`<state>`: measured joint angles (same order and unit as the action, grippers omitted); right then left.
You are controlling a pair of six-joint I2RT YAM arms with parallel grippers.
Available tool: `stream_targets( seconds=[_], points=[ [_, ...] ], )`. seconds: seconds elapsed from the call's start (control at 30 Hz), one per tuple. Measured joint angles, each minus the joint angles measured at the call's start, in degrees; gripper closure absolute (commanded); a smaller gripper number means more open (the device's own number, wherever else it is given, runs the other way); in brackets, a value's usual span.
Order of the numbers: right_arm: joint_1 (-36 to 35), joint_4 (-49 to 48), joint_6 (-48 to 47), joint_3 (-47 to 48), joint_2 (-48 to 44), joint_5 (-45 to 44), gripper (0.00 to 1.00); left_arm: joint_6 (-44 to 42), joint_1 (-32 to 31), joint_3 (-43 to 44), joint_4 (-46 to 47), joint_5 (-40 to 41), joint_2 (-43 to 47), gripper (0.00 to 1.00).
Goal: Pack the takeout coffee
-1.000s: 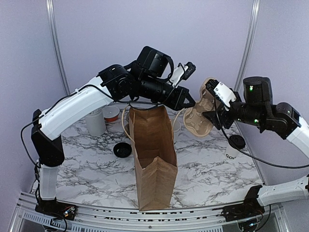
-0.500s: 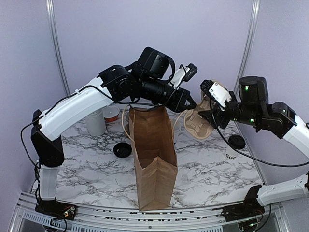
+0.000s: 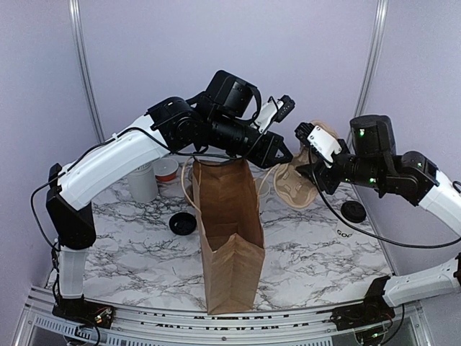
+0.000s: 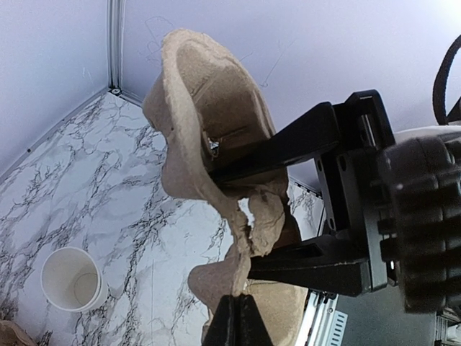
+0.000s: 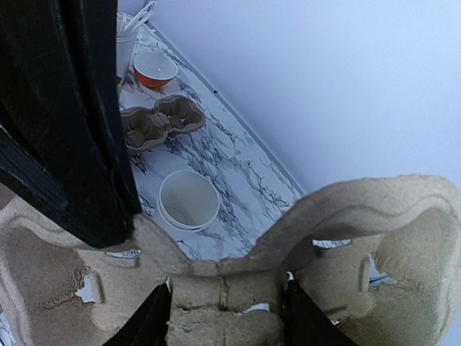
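The takeout coffee, a white cup with a black dome lid, stands on the marble table at the right, below my right arm. A brown pulp cup carrier hangs in the air to the right of the open paper bag. My left gripper is shut on the cup carrier's left edge. My right gripper straddles the narrow middle bridge of the cup carrier, with a finger on each side. In the top view the right gripper meets the carrier from the right.
A white cup, an orange-rimmed bowl and a loose black lid sit on the left of the table. Below the right wrist are stacked white cups, a second carrier and the orange bowl.
My right gripper has moved left onto the carrier and its jaws have narrowed around the middle bridge. The left arm and the bag have stayed put.
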<state>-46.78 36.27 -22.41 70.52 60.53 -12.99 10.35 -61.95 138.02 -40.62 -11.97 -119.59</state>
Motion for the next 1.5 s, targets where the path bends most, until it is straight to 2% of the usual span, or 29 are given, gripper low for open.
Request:
stream_targets(
  seconds=[0.37,0.97,1.1,1.2,1.5],
  points=[
    [-0.24,0.33,1.44,0.00,0.52,0.48,0.72,-0.37,0.00,0.04,-0.02,0.48,0.00,0.99],
    [-0.26,-2.29,5.33,-1.18,-2.25,0.35,0.75,0.68,-0.04,1.73,0.33,4.79,-0.37,0.43],
    [-0.26,-3.06,6.29,-2.14,-2.51,-0.07,0.75,1.05,-0.02,1.73,0.87,6.34,-0.26,0.33],
    [-0.26,-3.32,6.91,-2.73,-2.80,-0.35,0.75,1.33,0.09,1.73,1.42,7.56,0.24,0.28],
    [-0.24,-5.18,8.81,-3.32,-3.56,-1.31,0.74,3.48,0.42,0.59,3.50,13.53,6.51,0.25]
  ],
)
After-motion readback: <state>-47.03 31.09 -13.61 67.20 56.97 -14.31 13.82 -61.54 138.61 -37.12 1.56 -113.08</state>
